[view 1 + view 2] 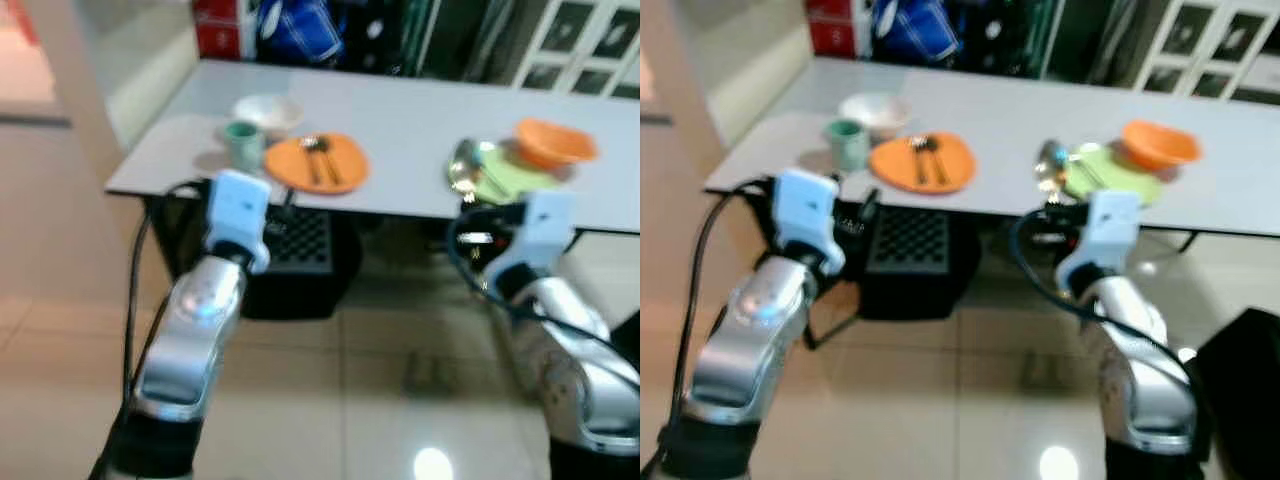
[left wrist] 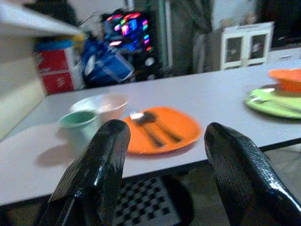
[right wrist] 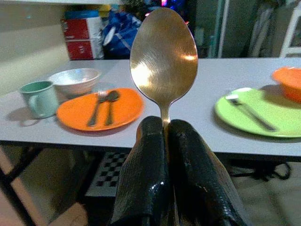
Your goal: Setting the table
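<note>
Surface: grey table (image 1: 420,120) across upper frame, tiled floor below.
Left setting: orange plate (image 1: 316,162) carrying fork and spoon, upper centre; green mug (image 1: 242,143) and white bowl (image 1: 266,110) just beside.
Right setting: green plate (image 3: 254,113) with fork, orange bowl (image 1: 553,142) touching far edge.
Left gripper (image 2: 162,155): fingers spread wide, empty, before table edge.
Right gripper (image 3: 164,141): fingers clamped on handle of gold spoon (image 3: 163,54), bowl end upright, short of table edge.
</note>
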`<state>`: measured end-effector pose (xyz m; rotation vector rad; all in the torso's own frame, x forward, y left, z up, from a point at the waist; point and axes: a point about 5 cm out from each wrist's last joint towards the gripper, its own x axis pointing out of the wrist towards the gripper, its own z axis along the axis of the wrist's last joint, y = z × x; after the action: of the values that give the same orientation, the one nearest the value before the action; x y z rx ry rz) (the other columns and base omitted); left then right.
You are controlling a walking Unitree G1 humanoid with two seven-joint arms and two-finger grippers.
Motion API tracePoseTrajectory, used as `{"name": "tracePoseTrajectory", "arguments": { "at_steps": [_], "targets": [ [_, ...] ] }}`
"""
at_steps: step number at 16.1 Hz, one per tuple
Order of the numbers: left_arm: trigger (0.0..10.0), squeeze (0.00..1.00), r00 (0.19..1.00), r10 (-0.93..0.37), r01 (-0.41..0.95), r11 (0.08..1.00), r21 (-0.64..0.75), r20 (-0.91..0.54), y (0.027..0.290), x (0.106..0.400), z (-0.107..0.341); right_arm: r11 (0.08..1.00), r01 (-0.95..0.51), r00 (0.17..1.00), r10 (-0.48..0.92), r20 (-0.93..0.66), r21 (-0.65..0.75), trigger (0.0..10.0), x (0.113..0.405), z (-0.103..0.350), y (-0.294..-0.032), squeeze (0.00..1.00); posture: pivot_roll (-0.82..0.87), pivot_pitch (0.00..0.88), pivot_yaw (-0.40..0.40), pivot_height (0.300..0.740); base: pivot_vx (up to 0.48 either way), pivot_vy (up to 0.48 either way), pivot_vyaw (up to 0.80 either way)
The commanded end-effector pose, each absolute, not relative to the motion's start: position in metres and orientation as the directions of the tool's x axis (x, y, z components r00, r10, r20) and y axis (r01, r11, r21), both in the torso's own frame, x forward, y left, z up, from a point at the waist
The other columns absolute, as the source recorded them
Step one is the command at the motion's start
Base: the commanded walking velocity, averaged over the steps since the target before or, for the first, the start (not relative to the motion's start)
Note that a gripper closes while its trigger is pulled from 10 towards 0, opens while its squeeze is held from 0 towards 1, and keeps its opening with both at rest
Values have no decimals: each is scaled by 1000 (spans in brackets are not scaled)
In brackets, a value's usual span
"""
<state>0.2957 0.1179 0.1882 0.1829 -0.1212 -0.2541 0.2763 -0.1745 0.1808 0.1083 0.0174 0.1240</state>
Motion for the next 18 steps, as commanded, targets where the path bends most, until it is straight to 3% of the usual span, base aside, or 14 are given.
{"name": "tracePoseTrajectory", "arguments": {
  "at_steps": [1, 8, 10, 13, 18],
  "targets": [
    [10000, 0, 964, -242, 215, 954, 210, 110, 124, 297, 192, 982, -149, 989, 148, 10, 116, 10000, 277, 184, -169, 0, -36, 0, -45, 740, 0, -461, 0],
    [10000, 0, 959, -260, 233, 949, 212, 109, 121, 297, 192, 984, -131, 991, 133, -3, 121, 10000, 274, 180, -172, 0, -42, 0, -38, 740, 0, -461, 0],
    [10000, 0, 961, -263, 246, 953, 175, 81, 121, 297, 189, 985, -127, 992, 128, -6, 121, 10000, 274, 179, -172, 0, -42, 0, -38, 740, 0, 0, 0],
    [10000, 0, 966, -253, 241, 957, 158, 59, 122, 297, 187, 985, -123, 992, 125, -9, 122, 10000, 273, 178, -172, 0, -44, 0, -31, 740, 0, 480, 0],
    [10000, 0, 970, -226, 211, 964, 164, 83, 127, 301, 191, 984, -106, 994, 110, -17, 142, 10000, 274, 178, -173, 0, -47, 0, -27, 740, 0, 0, 0]
  ]
}}
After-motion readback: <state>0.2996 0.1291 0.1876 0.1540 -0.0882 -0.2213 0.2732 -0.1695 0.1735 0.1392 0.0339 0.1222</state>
